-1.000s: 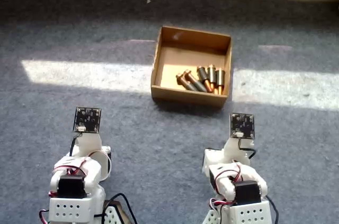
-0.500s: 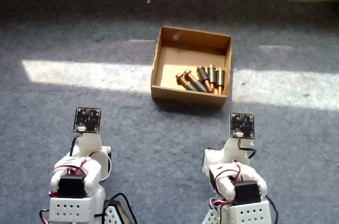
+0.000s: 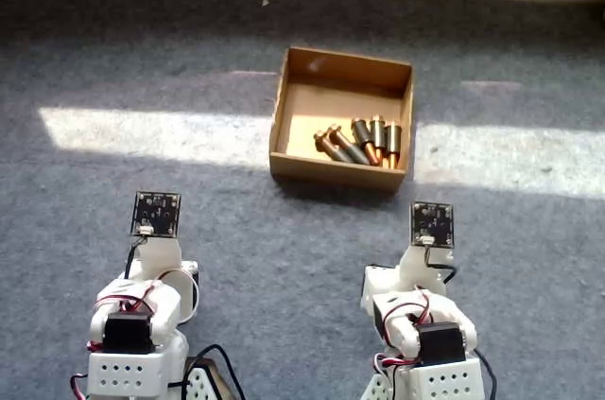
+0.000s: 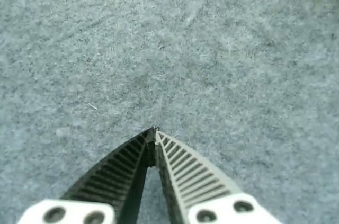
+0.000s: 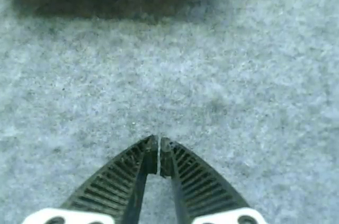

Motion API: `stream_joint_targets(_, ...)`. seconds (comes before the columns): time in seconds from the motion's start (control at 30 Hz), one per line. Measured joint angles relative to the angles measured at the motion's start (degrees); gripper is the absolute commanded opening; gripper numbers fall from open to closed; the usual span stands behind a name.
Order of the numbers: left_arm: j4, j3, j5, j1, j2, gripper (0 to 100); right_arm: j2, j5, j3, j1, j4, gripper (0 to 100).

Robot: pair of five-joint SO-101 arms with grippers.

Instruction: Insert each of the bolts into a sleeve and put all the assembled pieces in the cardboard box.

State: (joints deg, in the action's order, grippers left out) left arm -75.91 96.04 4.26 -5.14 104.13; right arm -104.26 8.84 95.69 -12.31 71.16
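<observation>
While the assembled bolts lay in the cardboard box, both arms' jaws sat closed, empty, above grey carpet.

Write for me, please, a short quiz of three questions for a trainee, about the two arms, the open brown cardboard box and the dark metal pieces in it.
1. Fill in: the left gripper and the right gripper, both above the grey carpet, have their jaws ___.
2. True or false: the open brown cardboard box is empty.
3. Choose one: the dark metal bolt-and-sleeve pieces lie A) on the carpet, B) inside the box, C) in a gripper.

Key: 1 shut; 2 false; 3 B.
</observation>
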Motion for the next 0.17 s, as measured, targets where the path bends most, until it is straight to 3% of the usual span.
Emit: stream_joint_targets(0.17,0.0,0.0,0.0,0.0,0.0,1,0.0,0.0,0.0,0.0,0.0,0.6)
